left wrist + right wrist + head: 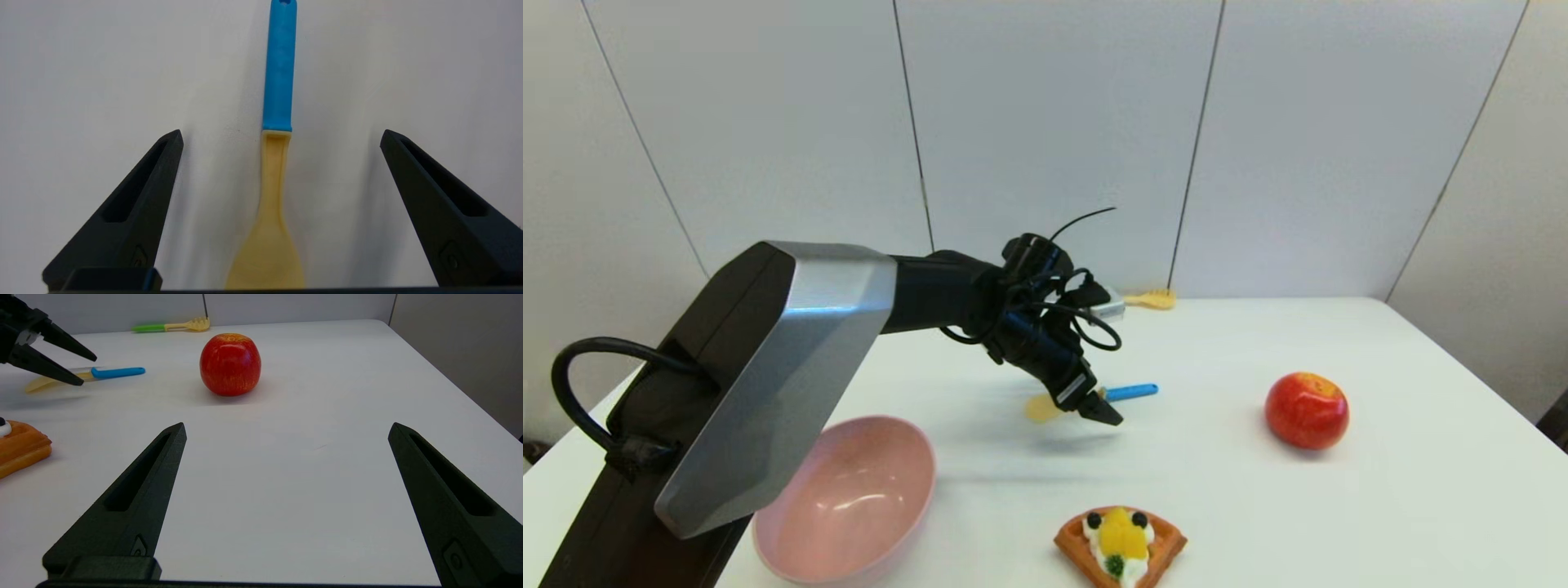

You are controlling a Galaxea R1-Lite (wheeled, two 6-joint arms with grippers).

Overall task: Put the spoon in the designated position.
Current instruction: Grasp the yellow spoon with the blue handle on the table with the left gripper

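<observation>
Spoon lies flat on the table, its long axis running straight out between our left claw's wide-open, empty fingers; the right claw, also open, sits farther off.

- Bright, even light from above fills all 3 views.
- Soft, faint shadows lie on the white worktop.
- The pink bowl shows glossy highlights.
- The apple carries slight sheen.
</observation>
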